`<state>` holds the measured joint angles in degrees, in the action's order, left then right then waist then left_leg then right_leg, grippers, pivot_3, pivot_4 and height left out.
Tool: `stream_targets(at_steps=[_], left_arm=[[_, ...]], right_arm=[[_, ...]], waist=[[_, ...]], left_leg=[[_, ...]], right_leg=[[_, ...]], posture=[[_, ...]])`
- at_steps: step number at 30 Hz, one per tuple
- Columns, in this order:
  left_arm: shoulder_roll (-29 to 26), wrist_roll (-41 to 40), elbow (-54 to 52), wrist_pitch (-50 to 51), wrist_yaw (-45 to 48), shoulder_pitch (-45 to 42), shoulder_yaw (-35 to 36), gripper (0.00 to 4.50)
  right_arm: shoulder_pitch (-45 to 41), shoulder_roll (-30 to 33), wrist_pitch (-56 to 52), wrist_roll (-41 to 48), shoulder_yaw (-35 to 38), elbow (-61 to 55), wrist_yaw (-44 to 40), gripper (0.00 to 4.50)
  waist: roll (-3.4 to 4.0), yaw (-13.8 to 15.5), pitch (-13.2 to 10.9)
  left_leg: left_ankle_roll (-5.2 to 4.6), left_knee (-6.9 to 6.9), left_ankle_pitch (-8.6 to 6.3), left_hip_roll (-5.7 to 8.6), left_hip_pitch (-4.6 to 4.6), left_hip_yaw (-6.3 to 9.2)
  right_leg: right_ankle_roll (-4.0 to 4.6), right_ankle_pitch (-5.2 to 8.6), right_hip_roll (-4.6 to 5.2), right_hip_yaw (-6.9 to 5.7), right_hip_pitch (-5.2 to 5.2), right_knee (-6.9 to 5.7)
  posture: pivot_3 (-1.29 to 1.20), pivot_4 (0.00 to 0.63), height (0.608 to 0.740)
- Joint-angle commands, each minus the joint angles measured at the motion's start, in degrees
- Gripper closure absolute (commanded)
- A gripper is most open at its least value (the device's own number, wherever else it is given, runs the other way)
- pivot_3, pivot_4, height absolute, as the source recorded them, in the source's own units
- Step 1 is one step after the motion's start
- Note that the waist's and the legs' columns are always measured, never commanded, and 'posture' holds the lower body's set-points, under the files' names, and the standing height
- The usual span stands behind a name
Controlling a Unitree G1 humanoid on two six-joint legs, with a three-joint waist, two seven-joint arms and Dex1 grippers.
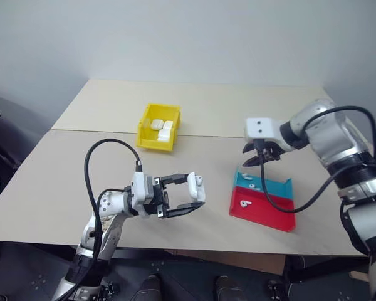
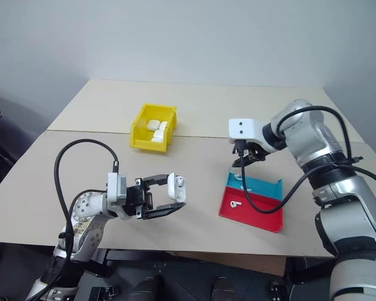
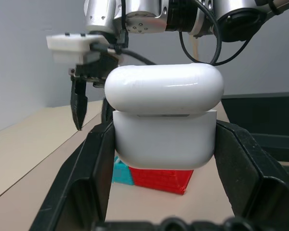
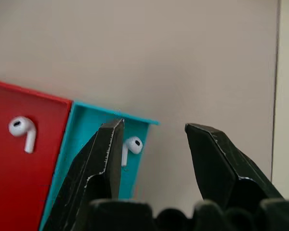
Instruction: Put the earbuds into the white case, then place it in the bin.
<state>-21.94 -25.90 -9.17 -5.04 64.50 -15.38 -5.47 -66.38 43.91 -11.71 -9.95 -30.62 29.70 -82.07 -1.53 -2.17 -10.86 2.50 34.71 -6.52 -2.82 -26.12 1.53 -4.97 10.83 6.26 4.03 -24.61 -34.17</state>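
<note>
A: Where the table [image 1: 62, 188] edge runs nearest the robot, what is item one?

B: Left gripper [image 1: 187, 195], fingers clamped on the white case [image 1: 195, 185]. The case is held clear of the tabletop, lid ajar, seen in the left wrist view pinched on both sides between the black fingers [image 3: 89, 173].

A: Is anything inside the case?

B: Cannot tell; a small white bump shows at its top edge, too small to name.

A: Item two?

B: Flat tray [image 1: 282, 213], red half nearer, teal half behind, lying right of the left gripper. One of the earbuds [image 4: 23, 131] rests on the red half; two more earbuds rest on the teal half.

A: Item three?

B: Right gripper [image 1: 259, 157], fingers parted and holding nothing, pointing down above the teal end of the tray. In the right wrist view one teal-side earbud sits just beside one fingertip [image 4: 111, 132], not touching so far as can be seen.

A: Farthest entry?

B: The bin [image 1: 148, 139], yellow, open-topped, toward the far middle of the table, well apart from both grippers. Several other white cases [image 1: 161, 127] lie inside it.
</note>
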Motion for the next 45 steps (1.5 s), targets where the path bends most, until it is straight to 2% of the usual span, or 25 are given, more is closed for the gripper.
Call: stream_targets(at_steps=[1,4,8,17,45], left_arm=[[-0.34,0.23,-3.98,-0.62,-1.85,1.51,0.30,1.73],[-1.29,0.15,-5.50,-0.11,-2.57,2.97,0.45,1.73],[-2.14,-0.08,-6.79,0.98,-3.95,3.66,0.37,1.73],[-2.66,-0.37,-6.96,1.87,-4.12,3.18,-0.39,1.73],[-3.34,0.27,-7.78,1.92,-4.84,4.37,-0.56,1.73]], right_arm=[[-1.05,-0.40,2.80,-3.29,-0.28,2.66,-0.18,1.99],[-0.97,-0.66,4.31,-4.85,-0.28,4.82,-0.23,1.99],[1.46,0.88,6.28,-4.47,0.55,2.25,-3.33,1.99],[3.73,1.14,6.88,-6.38,1.13,3.48,-2.42,1.99],[0.18,-5.12,10.14,-7.49,2.12,17.44,-3.47,1.99]], waist=[[0.01,-0.01,0.00],[0.01,-0.01,-0.01],[0.01,-0.13,-0.01],[0.01,-0.32,-0.01],[0.01,-0.44,-0.01]], left_leg=[[-0.01,0.00,0.01,0.00,-0.02,0.00],[-0.01,0.00,0.01,0.00,-0.03,0.00],[0.00,0.02,0.00,0.00,-0.02,0.00],[0.03,0.11,0.02,0.01,0.04,0.01],[0.17,0.11,0.11,0.01,0.23,0.03]], right_leg=[[0.00,0.00,0.00,0.00,-0.02,-0.01],[0.01,-0.01,0.00,0.00,-0.06,-0.06],[0.01,-0.01,0.00,0.00,-0.08,-0.15],[0.01,0.00,-0.01,0.02,-0.11,-0.42],[0.07,0.03,-0.02,0.03,-0.10,-0.82]], posture=[[0.00,0.150,0.740],[0.00,0.150,0.740],[0.00,0.150,0.740],[0.00,0.150,0.740],[0.00,0.150,0.740]])
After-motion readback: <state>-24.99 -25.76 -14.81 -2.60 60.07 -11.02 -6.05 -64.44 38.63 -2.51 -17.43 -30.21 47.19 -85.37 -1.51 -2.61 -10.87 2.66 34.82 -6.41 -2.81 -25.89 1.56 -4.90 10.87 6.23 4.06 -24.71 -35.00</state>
